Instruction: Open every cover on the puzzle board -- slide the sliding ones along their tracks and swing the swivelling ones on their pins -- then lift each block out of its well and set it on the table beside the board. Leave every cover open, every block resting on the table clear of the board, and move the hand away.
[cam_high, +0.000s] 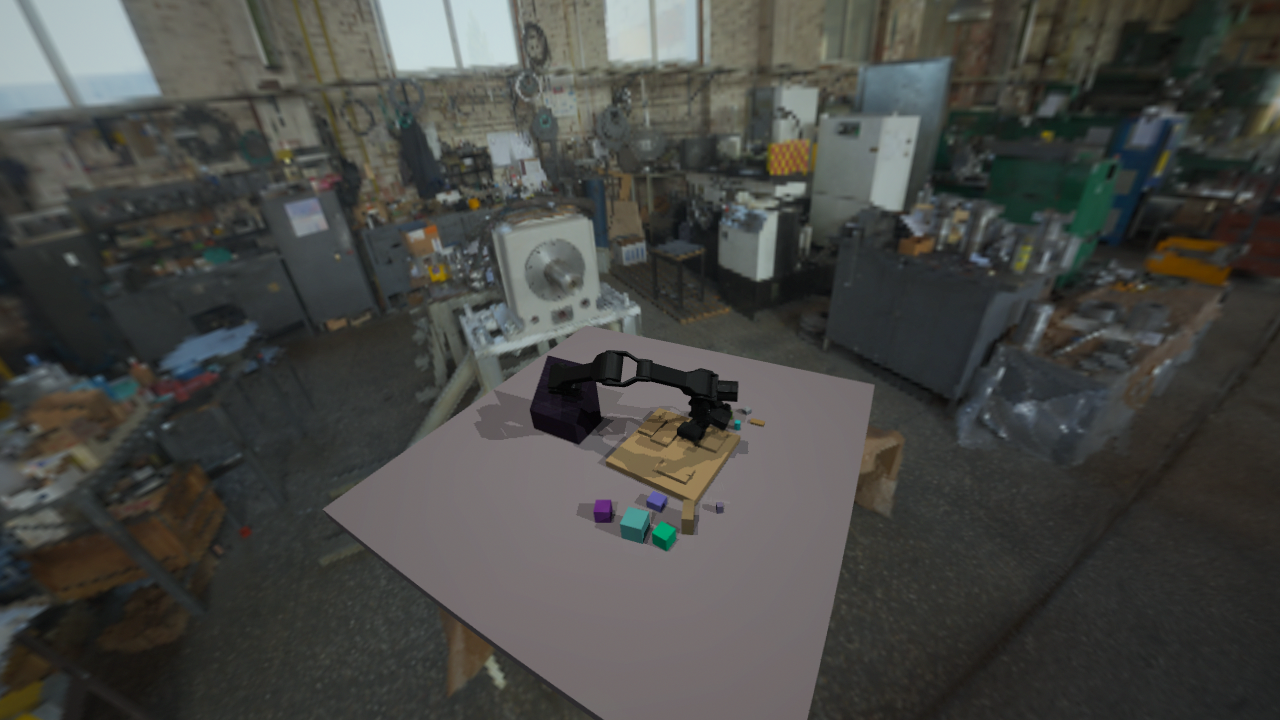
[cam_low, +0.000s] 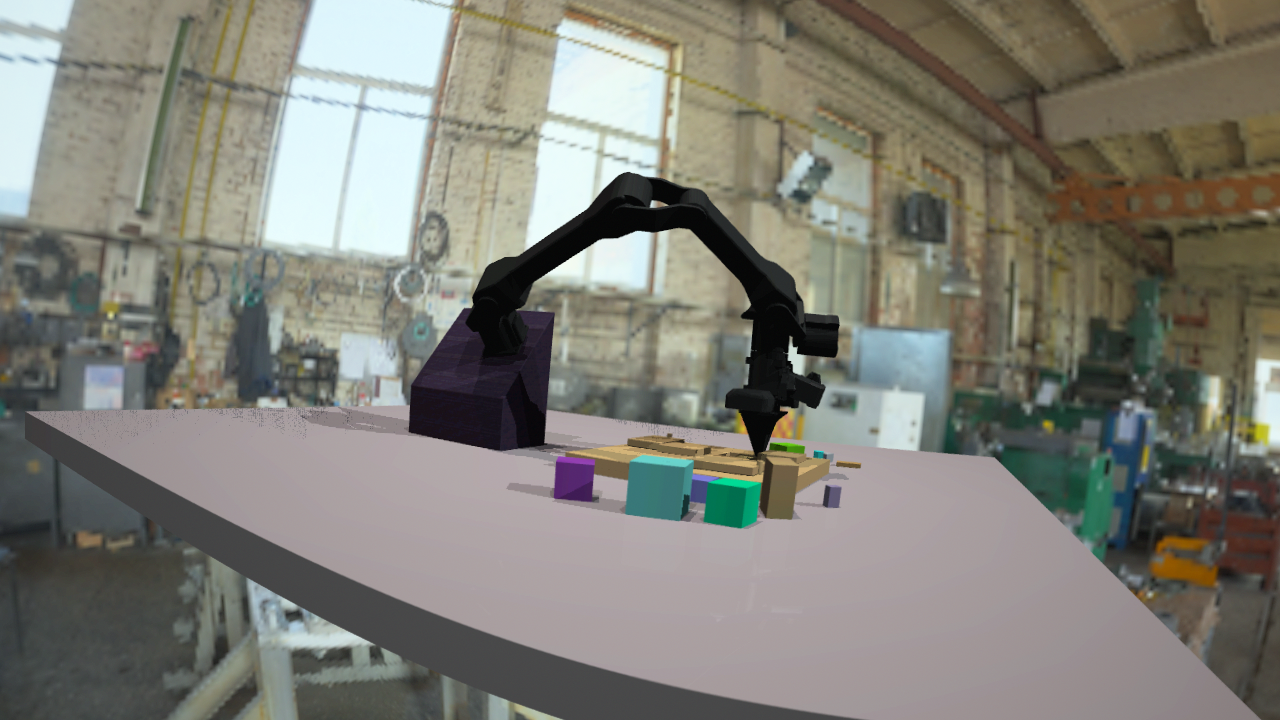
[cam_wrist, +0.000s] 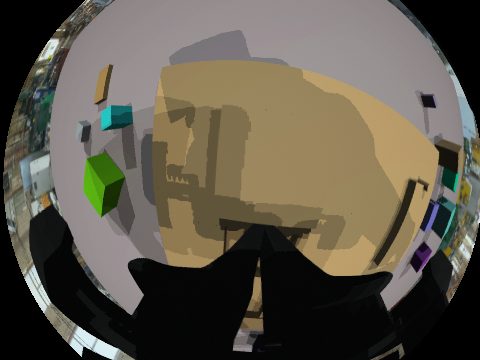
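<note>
The tan puzzle board (cam_high: 626, 456) (cam_wrist: 280, 125) carries several raised wooden covers; one cover (cam_high: 674, 470) lies near its front edge. My gripper (cam_low: 760, 454) (cam_wrist: 261, 226) is shut and empty, its tips low over the board among the covers. Contact cannot be told. Purple (cam_high: 603, 510), teal (cam_high: 635, 524), green (cam_high: 663, 536) and blue-violet (cam_high: 656, 501) blocks rest in front of the board, with an upright brown block (cam_high: 687, 516) and a small violet block (cam_high: 719, 507). Lime (cam_wrist: 103, 182), cyan (cam_wrist: 117, 117), grey (cam_wrist: 83, 131) and flat tan (cam_wrist: 104, 84) blocks lie off the opposite side. The hand hides some covers.
The arm's dark purple base (cam_high: 563, 407) (cam_low: 483, 402) stands behind the board's left side. The arm arches from it over the board. The table's near edge (cam_low: 295, 555) runs across the lower part of the exterior view.
</note>
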